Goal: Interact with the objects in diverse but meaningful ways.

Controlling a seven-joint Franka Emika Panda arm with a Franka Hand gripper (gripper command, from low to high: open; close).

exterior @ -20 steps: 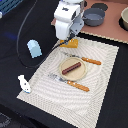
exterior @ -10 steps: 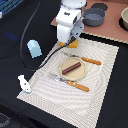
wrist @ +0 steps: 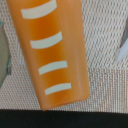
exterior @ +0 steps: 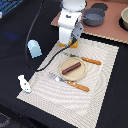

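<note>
Hovering at the placemat (exterior: pixel 100 70) edge, hand (exterior: pixel 67 44) over bread block (wrist: pixel 52 50); grip unclear.

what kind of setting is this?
Likely a lab tabletop staged as a toy dining setup: a placemat with a sausage on a plate, fork and knife beside it, pot behind.

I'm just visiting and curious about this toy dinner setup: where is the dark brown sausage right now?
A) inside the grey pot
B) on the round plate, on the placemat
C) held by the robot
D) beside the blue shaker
B: the sausage lies on the round plate in the middle of the placemat.
</note>
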